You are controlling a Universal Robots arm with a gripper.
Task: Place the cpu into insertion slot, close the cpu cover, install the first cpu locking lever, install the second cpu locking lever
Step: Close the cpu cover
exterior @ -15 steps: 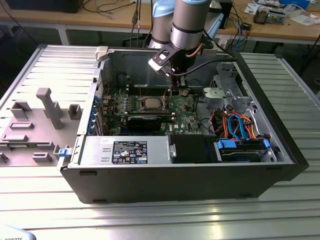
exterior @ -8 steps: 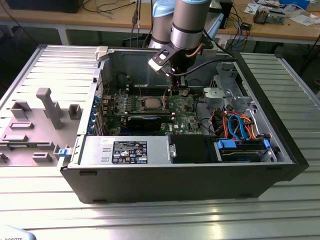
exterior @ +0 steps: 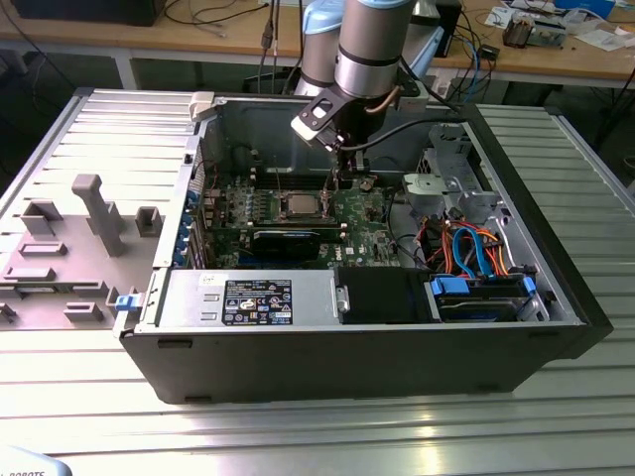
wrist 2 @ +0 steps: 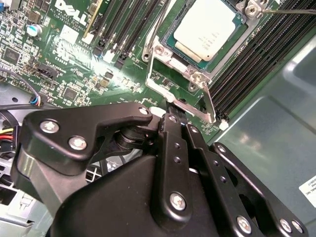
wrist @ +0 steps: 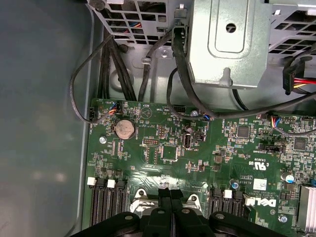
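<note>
The cpu [wrist 2: 210, 27], a square chip with a dull silver top, lies flat in the insertion slot [wrist 2: 173, 49] on the green motherboard; the exterior view also shows the cpu [exterior: 301, 205]. The silver cpu cover [wrist 2: 197, 76] stands raised, open, at the socket's side. One thin wire locking lever [wrist 2: 157, 30] runs along one side of the socket, and another lever [wrist 2: 289, 10] runs past the opposite corner. My gripper [wrist 2: 174, 117] hangs low beside the socket's corner, its black fingers [wrist: 164, 200] pressed together, shut, holding nothing. In the exterior view the gripper [exterior: 342, 177] is just to the socket's right.
Black memory slots [wrist 2: 123, 29] flank the socket. A metal drive cage [wrist: 227, 39] and black cables [wrist: 177, 64] lie beyond the board. A long black card [exterior: 288, 241], the power supply [exterior: 248, 297] and the case walls [exterior: 213, 129] hem in the space.
</note>
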